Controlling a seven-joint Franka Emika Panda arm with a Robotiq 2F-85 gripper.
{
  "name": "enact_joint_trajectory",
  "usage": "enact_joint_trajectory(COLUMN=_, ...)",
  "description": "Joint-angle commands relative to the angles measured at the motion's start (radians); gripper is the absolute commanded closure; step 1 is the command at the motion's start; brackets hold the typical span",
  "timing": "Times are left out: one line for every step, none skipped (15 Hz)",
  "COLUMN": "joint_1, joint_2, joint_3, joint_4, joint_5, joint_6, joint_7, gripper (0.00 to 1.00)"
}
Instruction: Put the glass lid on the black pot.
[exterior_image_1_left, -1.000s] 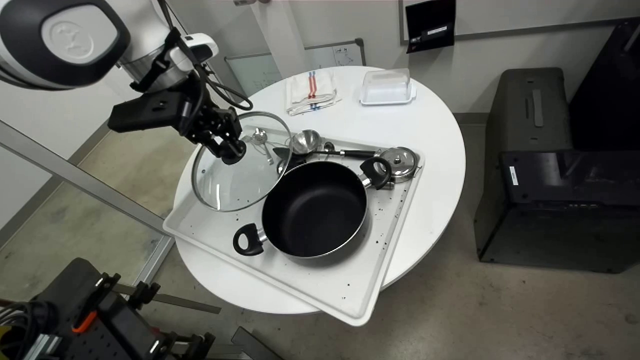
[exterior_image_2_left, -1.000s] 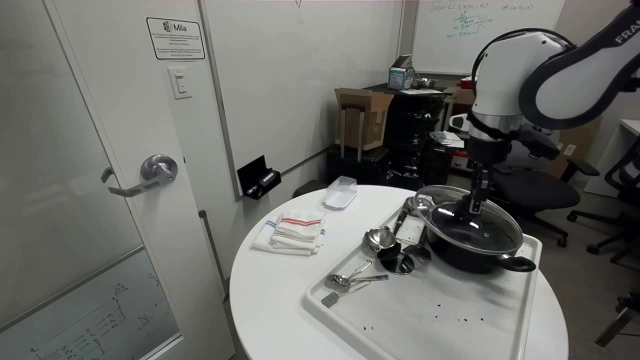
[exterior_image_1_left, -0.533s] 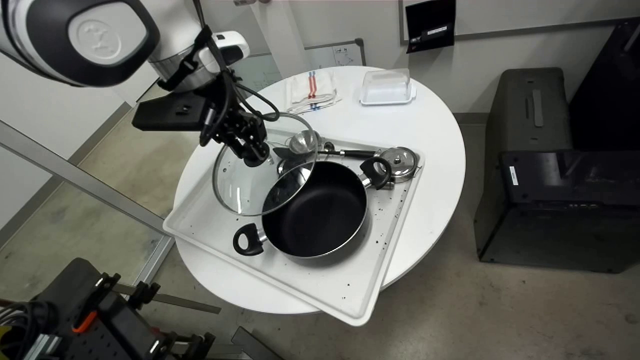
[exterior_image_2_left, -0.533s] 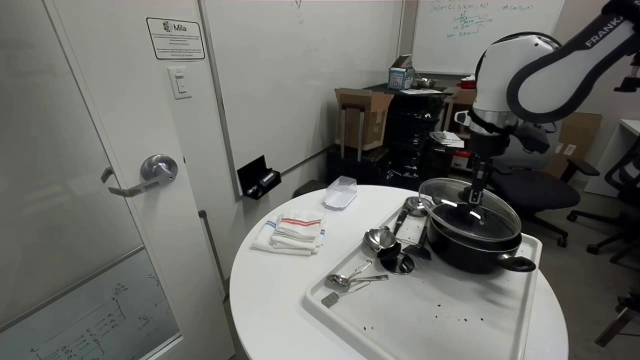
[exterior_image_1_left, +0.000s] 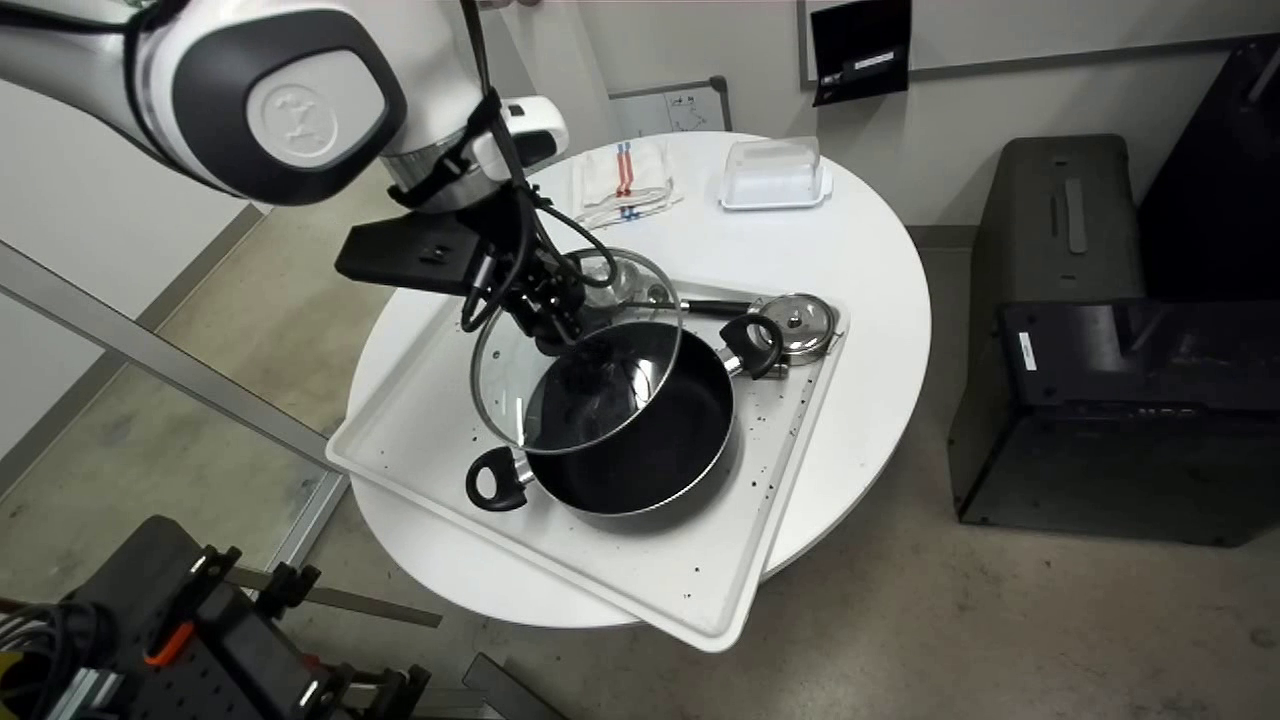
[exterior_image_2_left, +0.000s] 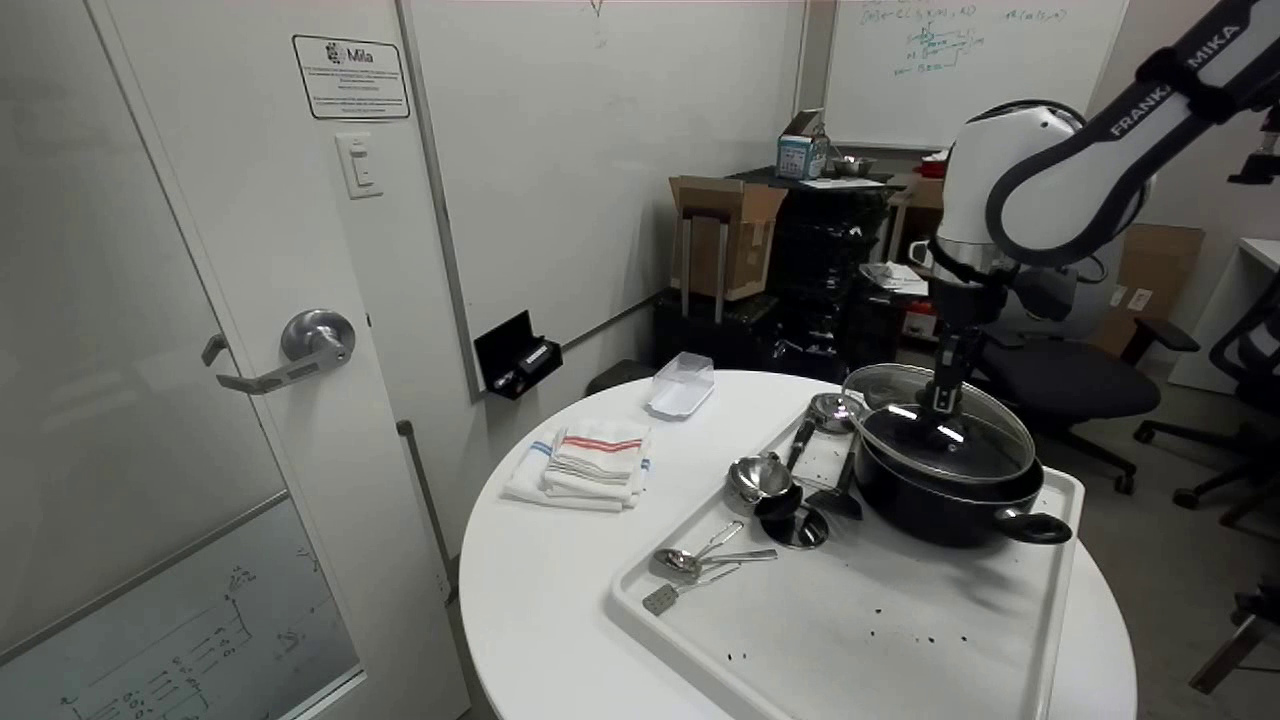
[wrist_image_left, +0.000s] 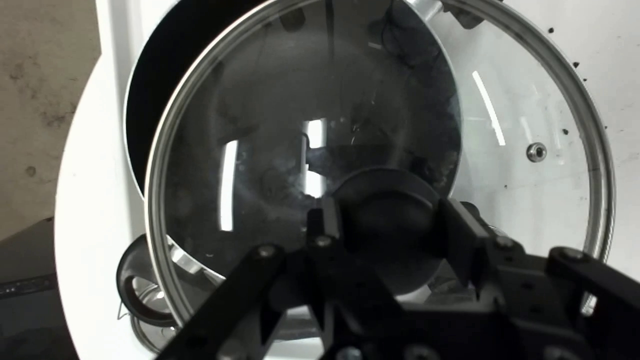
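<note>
The glass lid (exterior_image_1_left: 605, 400) is a clear disc with a metal rim; it also shows in an exterior view (exterior_image_2_left: 965, 455) and the wrist view (wrist_image_left: 280, 110). My gripper (exterior_image_1_left: 560, 335) is shut on its dark knob (wrist_image_left: 390, 235), seen between the fingers in the wrist view (wrist_image_left: 387, 220). The gripper also shows in an exterior view (exterior_image_2_left: 943, 395). The black pot (exterior_image_1_left: 690, 440) stands on the tray below the lid, also seen in an exterior view (exterior_image_2_left: 930, 515) and the wrist view (wrist_image_left: 150, 95). The lid covers part of the opening, off-centre, with one side sticking out past the rim.
The pot's two loop handles stick out (exterior_image_1_left: 497, 480) (exterior_image_1_left: 752, 345). The white tray (exterior_image_1_left: 700, 605) also holds a small steel lidded pot (exterior_image_1_left: 800, 325), a steel bowl-shaped scoop (exterior_image_2_left: 760, 478) and spoons (exterior_image_2_left: 685, 560). Folded towels (exterior_image_1_left: 625, 182) and a clear plastic box (exterior_image_1_left: 773, 175) stand behind on the table.
My gripper has carried the lid sideways over the pot, so it overlaps the opening much more than a second ago. The knob stays held. The pot has not moved.
</note>
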Motion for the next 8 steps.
enact_joint_trajectory(joint_1=-0.016, joint_2=0.045, joint_3=-0.006, joint_4=0.074, joint_5=0.038, joint_6=-0.031, joint_7=0.015, gripper=0.75)
enact_joint_trajectory(joint_1=-0.022, joint_2=0.057, joint_3=-0.005, joint_4=0.085, joint_5=0.045, joint_6=-0.033, joint_7=0.016, gripper=0.75)
enact_joint_trajectory(joint_1=-0.028, joint_2=0.070, joint_3=-0.007, joint_4=0.095, joint_5=0.050, joint_6=-0.031, joint_7=0.016, gripper=0.75)
enact_joint_trajectory(joint_1=-0.031, joint_2=0.080, joint_3=-0.009, joint_4=0.104, joint_5=0.054, joint_6=-0.031, joint_7=0.019, gripper=0.75)
enact_joint_trajectory(joint_1=-0.037, joint_2=0.092, joint_3=-0.009, joint_4=0.110, joint_5=0.059, joint_6=-0.030, joint_7=0.019, gripper=0.75)
enact_joint_trajectory(joint_1=-0.042, joint_2=0.101, joint_3=-0.010, joint_4=0.116, joint_5=0.062, joint_6=-0.029, joint_7=0.018, gripper=0.75)
enact_joint_trajectory(joint_1=-0.047, joint_2=0.110, joint_3=-0.009, joint_4=0.119, joint_5=0.064, joint_6=-0.030, joint_7=0.016, gripper=0.75)
enact_joint_trajectory(joint_1=-0.048, joint_2=0.118, joint_3=-0.012, joint_4=0.121, joint_5=0.062, joint_6=-0.027, joint_7=0.019, gripper=0.75)
